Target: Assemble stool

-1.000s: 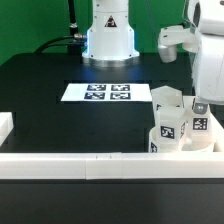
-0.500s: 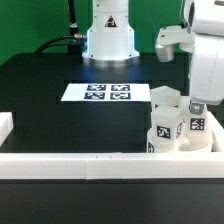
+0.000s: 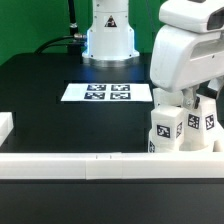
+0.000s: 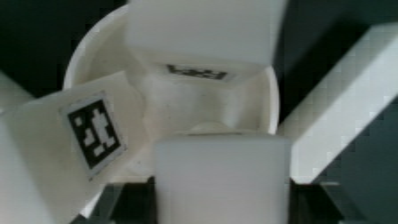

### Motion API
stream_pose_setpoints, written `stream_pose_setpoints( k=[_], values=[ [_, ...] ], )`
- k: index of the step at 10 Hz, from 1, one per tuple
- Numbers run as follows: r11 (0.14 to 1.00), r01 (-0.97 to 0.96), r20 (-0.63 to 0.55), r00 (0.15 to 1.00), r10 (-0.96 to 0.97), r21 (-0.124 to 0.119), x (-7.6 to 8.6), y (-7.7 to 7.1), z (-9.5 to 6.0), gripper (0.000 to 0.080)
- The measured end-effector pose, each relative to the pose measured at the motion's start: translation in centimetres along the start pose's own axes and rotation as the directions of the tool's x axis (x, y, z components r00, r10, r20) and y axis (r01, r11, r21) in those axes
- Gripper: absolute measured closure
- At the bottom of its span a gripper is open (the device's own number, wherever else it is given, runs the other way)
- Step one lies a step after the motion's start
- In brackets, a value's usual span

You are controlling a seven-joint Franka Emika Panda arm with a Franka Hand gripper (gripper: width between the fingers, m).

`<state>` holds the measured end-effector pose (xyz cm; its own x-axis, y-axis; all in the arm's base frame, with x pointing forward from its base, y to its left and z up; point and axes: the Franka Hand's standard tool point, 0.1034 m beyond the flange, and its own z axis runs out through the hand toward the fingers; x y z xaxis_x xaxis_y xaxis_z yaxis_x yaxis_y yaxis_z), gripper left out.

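1. Now, exterior view: arm's wrist housing (image 3: 188, 55) fills the view's upper right. A sec ago less of it showed; it has turned in place over the stool parts.
2. Same view: stool parts sit at the view's lower right on the black surface (image 3: 50, 120), just behind the front white border rail (image 3: 90, 162). Tagged leg block (image 3: 167, 128) stands upright in front, second tagged leg (image 3: 207, 124) just beside it to the view's right. Round seat mostly hidden behind them; can't see its sockets.
3. Same view: marker board (image 3: 107, 93) lies flat mid-surface, well apart from the stool parts, unchanged.
4. Same view: gripper itself mostly hidden behind the wrist housing and legs, so can't tell from here how wide it is.
5. Wrist view: very close. Curved white seat rim (image 4: 111, 60) arcs behind, upright white leg (image 4: 214, 60) in the centre, tagged leg face (image 4: 89, 128) tilted to one side. White block (image 4: 222, 180) fills the near foreground, a leg.
6. Wrist view: dark fingers show at the bottom on both sides of the near white leg, closed on it.
7. Judgement: the arm holds a leg and is turning it, likely for a twist into the seat. Tight cluster, so risk of nudging the neighbour leg.
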<state>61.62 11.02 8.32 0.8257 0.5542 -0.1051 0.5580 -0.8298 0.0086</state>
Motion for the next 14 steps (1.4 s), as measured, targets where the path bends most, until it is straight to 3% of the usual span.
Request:
stream_pose_setpoints(
  k=[5,8,9,11,14],
  values=[
    [0.923,-0.385,-0.009,0.923,0.385,0.009,0.4,-0.5,-0.1,0.0466],
    [0.792,-0.610,-0.006,0.792,0.610,0.015,0.5,-0.7,-0.1,0.0465],
    [0.731,-0.682,-0.006,0.731,0.683,0.020,0.5,-0.8,-0.1,0.0465],
    [0.517,-0.855,-0.015,0.517,0.856,0.046,0.4,-1.1,-0.1,0.0465],
    [0.196,-0.974,-0.002,0.197,0.980,0.112,0.9,-1.4,-0.1,0.0465]
  ],
)
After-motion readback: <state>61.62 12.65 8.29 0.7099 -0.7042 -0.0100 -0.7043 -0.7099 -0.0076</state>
